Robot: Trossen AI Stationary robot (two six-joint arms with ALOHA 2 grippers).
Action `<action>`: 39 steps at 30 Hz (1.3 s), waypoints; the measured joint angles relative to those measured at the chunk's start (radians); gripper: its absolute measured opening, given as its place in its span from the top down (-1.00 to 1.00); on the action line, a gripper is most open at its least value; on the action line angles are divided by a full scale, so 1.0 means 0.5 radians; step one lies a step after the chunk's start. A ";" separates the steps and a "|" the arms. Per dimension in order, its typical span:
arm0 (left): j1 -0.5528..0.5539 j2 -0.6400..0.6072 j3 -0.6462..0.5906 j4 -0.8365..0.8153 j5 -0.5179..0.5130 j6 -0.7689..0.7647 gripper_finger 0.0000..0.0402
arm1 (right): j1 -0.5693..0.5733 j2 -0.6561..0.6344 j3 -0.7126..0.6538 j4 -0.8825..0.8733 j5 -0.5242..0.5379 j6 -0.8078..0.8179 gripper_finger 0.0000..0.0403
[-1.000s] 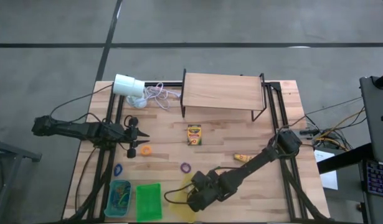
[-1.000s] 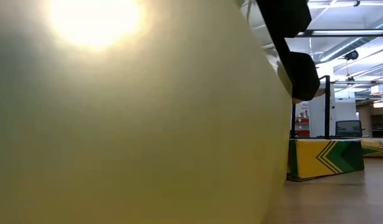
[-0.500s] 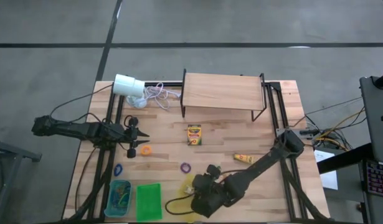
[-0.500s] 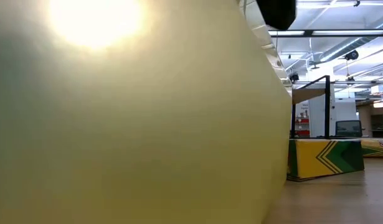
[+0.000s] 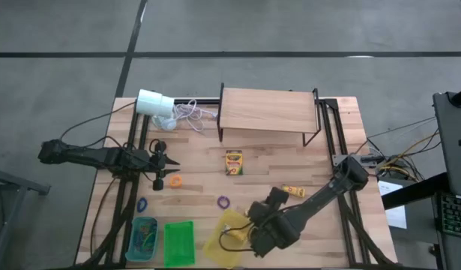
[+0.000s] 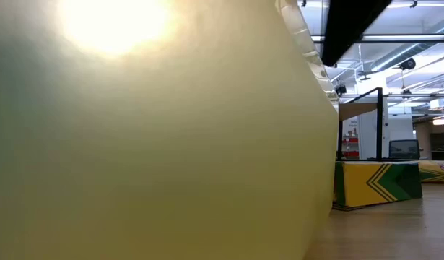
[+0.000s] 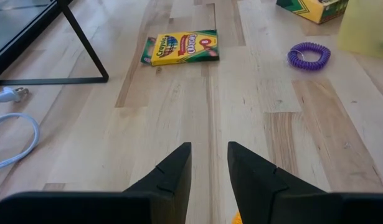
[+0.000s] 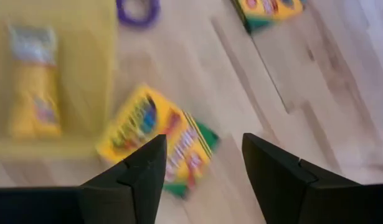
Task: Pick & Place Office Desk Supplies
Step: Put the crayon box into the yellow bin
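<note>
My right gripper (image 5: 251,234) (image 8: 203,146) hangs open and points steeply down beside the yellow bin (image 5: 224,238). A crayon box (image 8: 157,148) lies flat on the table under its spread fingers, at the bin's edge, untouched. A yellow packet (image 8: 32,93) lies in the bin. A second crayon box (image 5: 234,161), a purple band (image 5: 223,201), another yellow packet (image 5: 292,190), an orange band (image 5: 175,181) and a blue band (image 5: 142,203) lie on the table. My left gripper (image 5: 167,169) (image 7: 209,155) rests at the left, open by a narrow gap, with nothing between its fingers.
A wooden riser (image 5: 267,109) stands at the back. Left of it are a white cylinder (image 5: 154,103) and its cord (image 5: 189,112). A green bin (image 5: 179,244) and a blue bin (image 5: 144,236) holding bands sit at the near left. The yellow bin's wall (image 6: 135,144) fills the low view.
My right gripper has risen from over the yellow bin, drifted toward the table's right edge and turned at the wrist. More of the bin now shows from above. My left arm has kept still.
</note>
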 joint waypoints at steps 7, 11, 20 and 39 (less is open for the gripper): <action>-0.001 0.000 0.000 0.001 0.001 0.000 0.46 | 0.039 -0.176 -0.121 0.060 -0.121 -0.094 -0.09; -0.001 0.000 0.000 0.000 0.000 -0.001 0.46 | 0.070 -0.226 -0.183 0.371 -0.123 -0.023 -0.09; 0.000 0.001 0.000 0.000 0.001 -0.002 0.46 | 0.174 -0.212 -0.201 0.320 -0.286 -0.270 -0.10; 0.000 0.002 0.000 0.000 0.000 -0.007 0.46 | 0.169 -1.013 -1.304 0.597 -0.339 -0.196 -0.10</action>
